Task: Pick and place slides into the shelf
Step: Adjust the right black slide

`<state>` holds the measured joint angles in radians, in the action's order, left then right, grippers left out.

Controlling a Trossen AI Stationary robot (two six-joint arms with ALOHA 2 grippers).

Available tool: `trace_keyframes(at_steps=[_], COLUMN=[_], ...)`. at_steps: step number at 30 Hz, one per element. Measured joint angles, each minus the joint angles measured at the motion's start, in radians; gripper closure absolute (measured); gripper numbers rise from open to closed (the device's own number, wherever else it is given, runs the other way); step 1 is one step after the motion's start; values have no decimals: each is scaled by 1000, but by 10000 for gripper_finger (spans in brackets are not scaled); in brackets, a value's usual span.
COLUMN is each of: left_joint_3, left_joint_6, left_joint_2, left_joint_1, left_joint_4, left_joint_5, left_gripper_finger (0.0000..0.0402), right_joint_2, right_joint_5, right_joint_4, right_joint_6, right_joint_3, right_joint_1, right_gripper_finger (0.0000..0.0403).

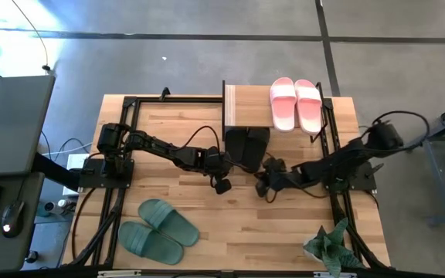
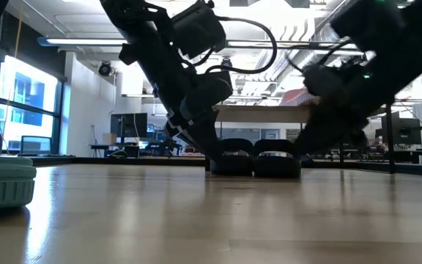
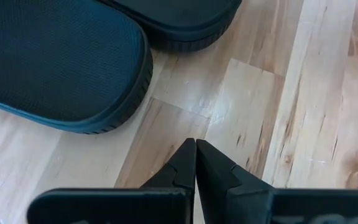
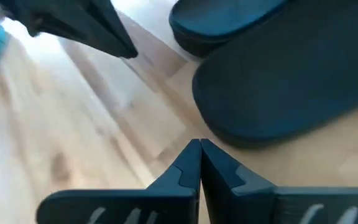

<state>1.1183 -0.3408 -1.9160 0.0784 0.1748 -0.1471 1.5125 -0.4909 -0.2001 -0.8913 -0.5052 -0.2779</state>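
Observation:
The black slides (image 1: pixel 247 147) lie side by side on the table at the shelf's (image 1: pixel 246 106) near edge, with their far ends under it. The pink slides (image 1: pixel 296 104) lie on the shelf's top plank. The dark green slides (image 1: pixel 157 232) rest soles down near the table's near left corner. My left gripper (image 3: pixel 196 142) is shut, its tips over bare wood a little short of the black slides' (image 3: pixel 61 62) near ends. My right gripper (image 4: pixel 199 142) is shut too, close beside the right-hand black slide (image 4: pixel 291 87). In the low view both arms slant down toward the black pair (image 2: pixel 255 158).
A leafy green plant (image 1: pixel 331 247) stands at the table's near right corner. Black frame rails (image 1: pixel 122 177) run along the left and right sides of the table. Bare wood lies between the green slides and the plant. The left gripper's fingers (image 4: pixel 98 28) show in the right wrist view.

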Motion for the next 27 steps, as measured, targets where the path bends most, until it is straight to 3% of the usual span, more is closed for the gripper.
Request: trace_keyframes(at_steps=[4,8,27], left_joint_3=[0,0,0], left_joint_6=[0,0,19], left_joint_2=[0,0,0], left_joint_1=[0,0,0], left_joint_4=[6,8,6], left_joint_5=[1,7,4], left_gripper_finger=[401,401,401], right_joint_2=[81,125,139], right_joint_5=[-50,-23,-81], right_joint_4=[77,50,62], right_joint_6=[-13,-20,-72], right_joint_3=[-58,-64,-61], right_joint_1=[0,-7,128], right_gripper_finger=[403,403,403])
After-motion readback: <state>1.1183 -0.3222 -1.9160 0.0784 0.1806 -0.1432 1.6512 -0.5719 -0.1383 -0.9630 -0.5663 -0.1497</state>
